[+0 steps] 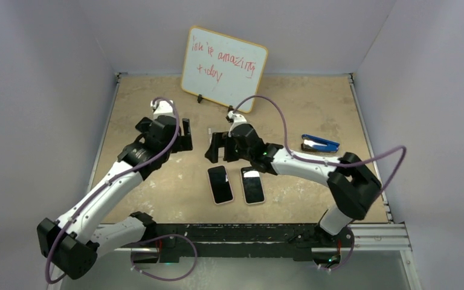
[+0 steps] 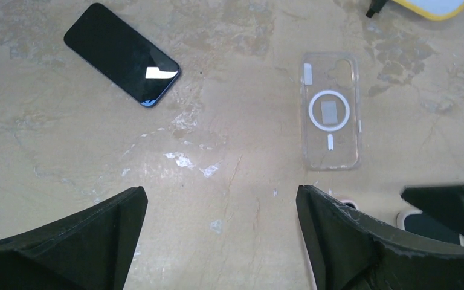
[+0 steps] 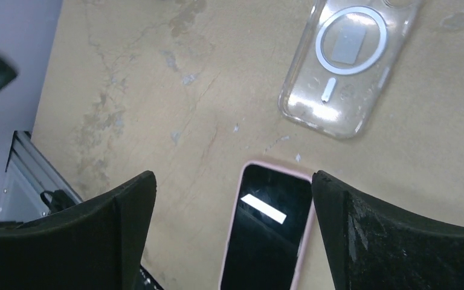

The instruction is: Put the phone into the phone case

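Both arms are hanging over the table (image 1: pixel 326 103) with nothing in their grasp. The left gripper (image 2: pixel 220 193) is standing with its fingers spread wide, and the right gripper (image 3: pixel 234 178) is gaping just as wide. A phone in a pink case (image 3: pixel 269 232) is lying flat just beneath the right gripper, between its fingers, so that one is looking finished. Ahead of both grippers the clear case (image 2: pixel 330 112) is lying flat and empty. The dark phone (image 2: pixel 121 53) is lying bare, well apart from the case, ahead and to the left of the left gripper. As I am judging it, grasping that dark phone, carrying it across and pressing it into the clear case is all remaining to be done.
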